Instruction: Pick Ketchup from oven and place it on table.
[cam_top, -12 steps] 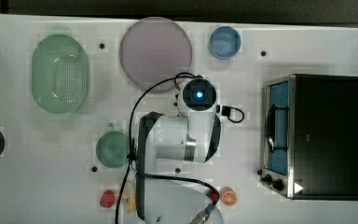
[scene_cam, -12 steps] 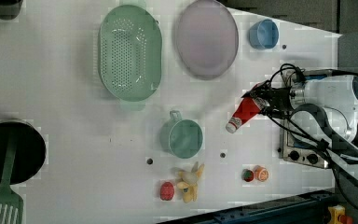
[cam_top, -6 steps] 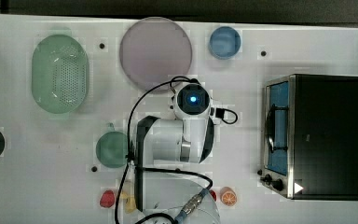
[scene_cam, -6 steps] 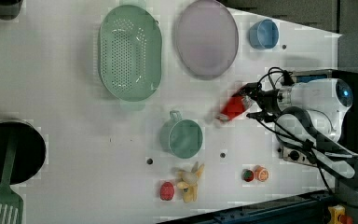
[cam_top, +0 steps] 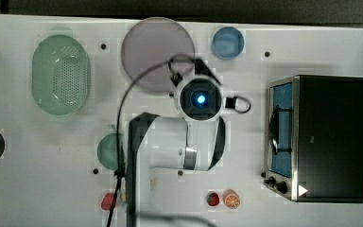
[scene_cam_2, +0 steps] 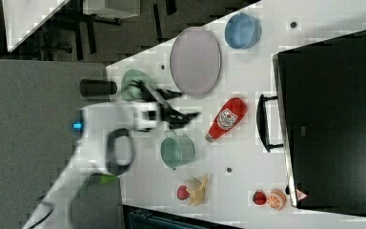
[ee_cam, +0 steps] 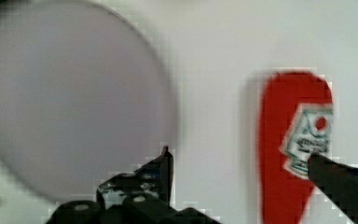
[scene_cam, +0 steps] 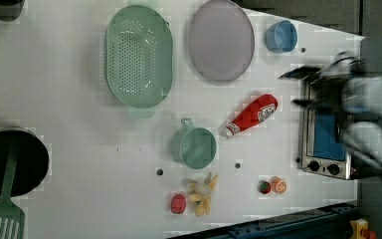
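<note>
On the white desk [scene_cam: 79, 149] the Ketchup [scene_cam: 251, 114] lies flat on its side between the lilac plate [scene_cam: 221, 40] and the green mug [scene_cam: 198, 147], well clear of the oven [scene_cam: 326, 144]. Its long axis slants, cap toward the mug. The pincer [ee_cam: 242, 163] hangs above it, spread wide and holding nothing, so I judge the placing done.

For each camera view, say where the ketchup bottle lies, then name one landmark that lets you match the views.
Top view: I cannot make it out; the arm covers the middle of the table.
Left view: ketchup bottle lies flat between the green cup and the oven.
Right view: it lies beside the oven handle.
Wrist view: it lies on the white table.
Shared landmark: the lilac plate, close to the bottle.
</note>
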